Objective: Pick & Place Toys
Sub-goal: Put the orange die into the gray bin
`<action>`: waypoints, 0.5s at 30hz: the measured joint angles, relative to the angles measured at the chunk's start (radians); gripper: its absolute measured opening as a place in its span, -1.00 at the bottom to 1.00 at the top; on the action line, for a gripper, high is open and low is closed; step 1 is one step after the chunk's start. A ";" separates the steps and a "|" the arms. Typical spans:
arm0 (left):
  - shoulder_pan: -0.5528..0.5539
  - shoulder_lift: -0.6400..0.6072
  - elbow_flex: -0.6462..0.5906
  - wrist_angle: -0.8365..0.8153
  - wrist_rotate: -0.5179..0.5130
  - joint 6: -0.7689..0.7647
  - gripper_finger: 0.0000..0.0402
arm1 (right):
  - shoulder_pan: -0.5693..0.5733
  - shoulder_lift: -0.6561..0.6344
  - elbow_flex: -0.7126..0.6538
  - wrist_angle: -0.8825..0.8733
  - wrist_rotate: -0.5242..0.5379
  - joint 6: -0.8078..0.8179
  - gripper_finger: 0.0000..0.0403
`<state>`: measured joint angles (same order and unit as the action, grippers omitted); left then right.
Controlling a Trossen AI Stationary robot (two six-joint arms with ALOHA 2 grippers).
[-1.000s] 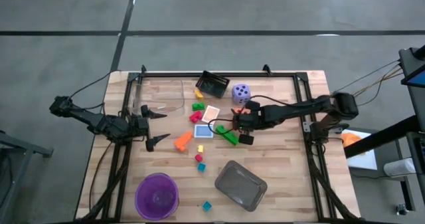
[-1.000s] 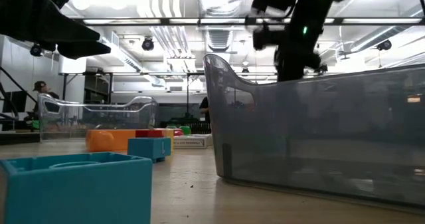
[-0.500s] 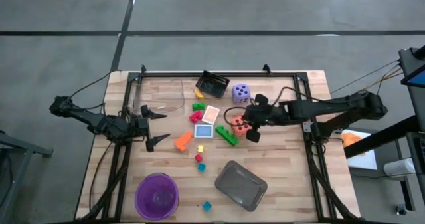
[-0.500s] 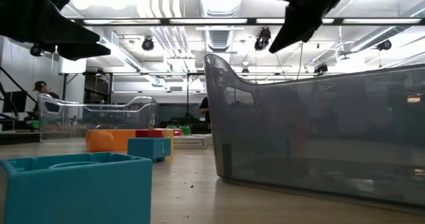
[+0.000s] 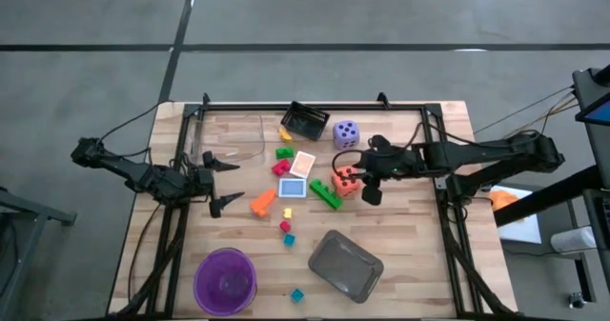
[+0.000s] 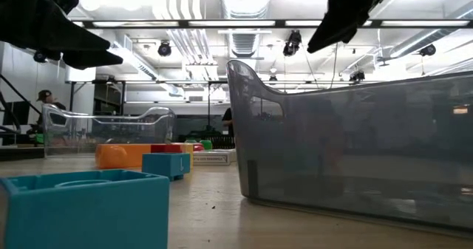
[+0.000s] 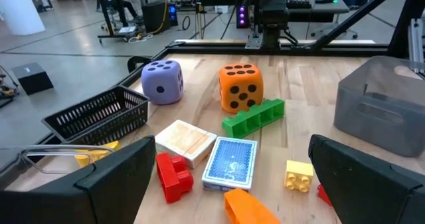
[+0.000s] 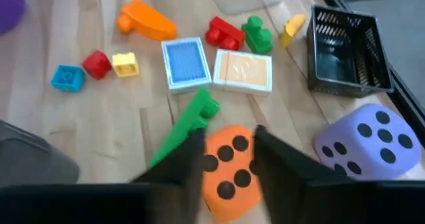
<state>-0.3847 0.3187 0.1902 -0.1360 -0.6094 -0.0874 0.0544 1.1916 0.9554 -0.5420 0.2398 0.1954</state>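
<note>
The right hand (image 5: 370, 181) is hovering just beside the orange die (image 5: 345, 180) on the table (image 5: 410, 245), fingers parted, grasping nothing. It looks like light, squashy foam: flat opposite faces should grip best. The left hand (image 5: 215, 180) is waiting, spread wide.

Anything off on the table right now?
Nothing damaged or spilled. The orange die sits beside the long green block, under the right end effector. Other toys lie loose mid-table; none in the grey tray.

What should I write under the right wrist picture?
Right claw hovers over the orange foam die, beside a long green plastic block.
</note>
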 joint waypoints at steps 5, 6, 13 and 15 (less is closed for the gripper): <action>0.000 0.000 0.000 0.000 0.000 0.000 0.98 | 0.001 0.095 0.069 -0.114 -0.001 0.000 0.52; 0.000 0.000 0.000 0.000 0.000 0.000 0.98 | 0.000 0.120 0.085 -0.142 -0.001 0.000 0.66; 0.000 0.000 0.000 -0.012 0.000 0.000 0.98 | 0.000 0.333 0.214 -0.321 0.029 -0.027 0.81; 0.000 0.000 0.000 -0.024 0.000 -0.001 0.98 | 0.000 0.393 0.245 -0.363 0.031 -0.043 0.77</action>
<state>-0.3847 0.3187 0.1902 -0.1597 -0.6094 -0.0879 0.0544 1.5843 1.2002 -0.9050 0.2703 0.1524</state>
